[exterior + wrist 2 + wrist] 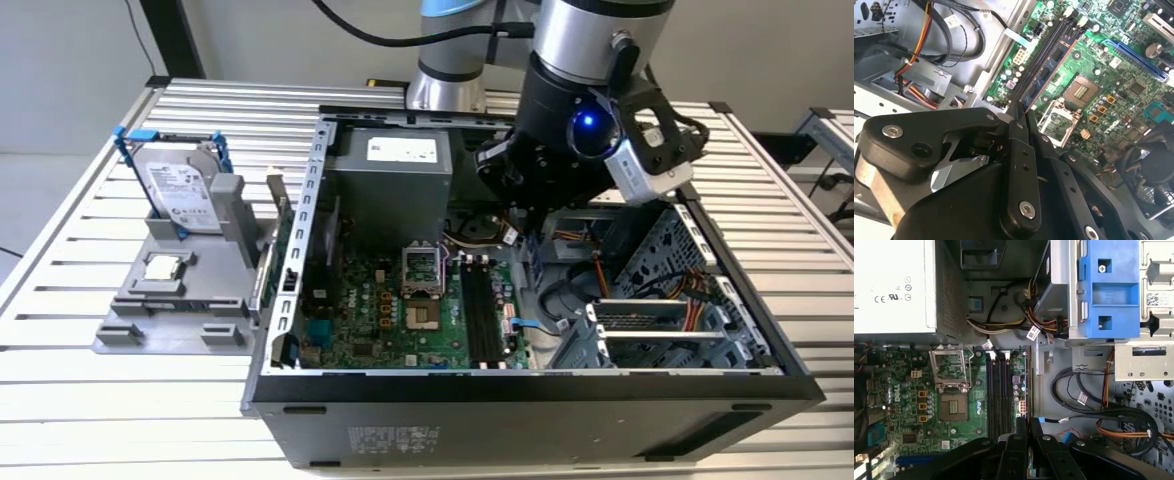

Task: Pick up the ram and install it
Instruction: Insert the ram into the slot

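My gripper (514,232) is high over the open computer case (534,385), above the motherboard (387,310). Its black fingers (1016,150) are shut on the ram (1046,70), a narrow dark stick with blue-black chips and a reddish edge that juts forward from the fingertips. In the first wrist view the ram (1027,385) shows edge-on as a thin line running out from the gripper (1027,421). It hangs just beside the long black memory slots (998,390), on the side toward the board's edge and the cables, and is apart from them. The slots (483,300) stand empty.
The power supply (387,175) fills the case's back. The open CPU socket (954,407) lies next to the slots. Loose cables (1104,415) and a blue drive caddy (1109,295) crowd the other side. Outside, a grey fixture (167,315) carries a hard drive (180,190).
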Tool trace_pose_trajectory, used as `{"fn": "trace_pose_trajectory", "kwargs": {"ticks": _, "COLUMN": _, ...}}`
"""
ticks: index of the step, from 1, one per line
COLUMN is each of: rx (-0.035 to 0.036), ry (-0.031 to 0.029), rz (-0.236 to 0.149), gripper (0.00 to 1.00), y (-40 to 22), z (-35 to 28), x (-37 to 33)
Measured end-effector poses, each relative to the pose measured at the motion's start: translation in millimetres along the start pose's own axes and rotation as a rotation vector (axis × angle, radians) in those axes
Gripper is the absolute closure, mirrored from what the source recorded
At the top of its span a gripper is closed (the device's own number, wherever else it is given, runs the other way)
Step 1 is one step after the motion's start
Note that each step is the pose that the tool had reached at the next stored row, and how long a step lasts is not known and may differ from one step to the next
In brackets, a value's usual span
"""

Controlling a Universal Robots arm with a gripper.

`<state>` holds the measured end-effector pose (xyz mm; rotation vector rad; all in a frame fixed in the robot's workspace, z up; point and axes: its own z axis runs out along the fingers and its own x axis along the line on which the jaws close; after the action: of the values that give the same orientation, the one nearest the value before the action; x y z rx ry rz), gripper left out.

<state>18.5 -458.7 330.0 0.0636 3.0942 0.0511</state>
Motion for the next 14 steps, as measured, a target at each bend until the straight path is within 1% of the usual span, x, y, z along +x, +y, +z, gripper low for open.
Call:
{"fn": "trace_pose_trajectory", "kwargs": {"ticks": 2, "rx": -0.0005, "ry": -0.0001, "rz": 0.000, "gripper": 1.00, "y": 0.0, "z": 1.3, "x": 0.1}}
{"fn": "trace_pose_trajectory", "kwargs": {"ticks": 7, "rx": 0.0011, "ry": -0.0001, "rz": 0.000, "gripper": 1.00, "y": -0.3, "z": 10.2, "x": 0.4}}
{"fn": "trace_pose_trajectory", "kwargs": {"ticks": 14, "rx": 0.0017, "ry": -0.0002, "rz": 0.000, "gripper": 1.00, "y": -0.8, "z": 23.0, "x": 1.3}}
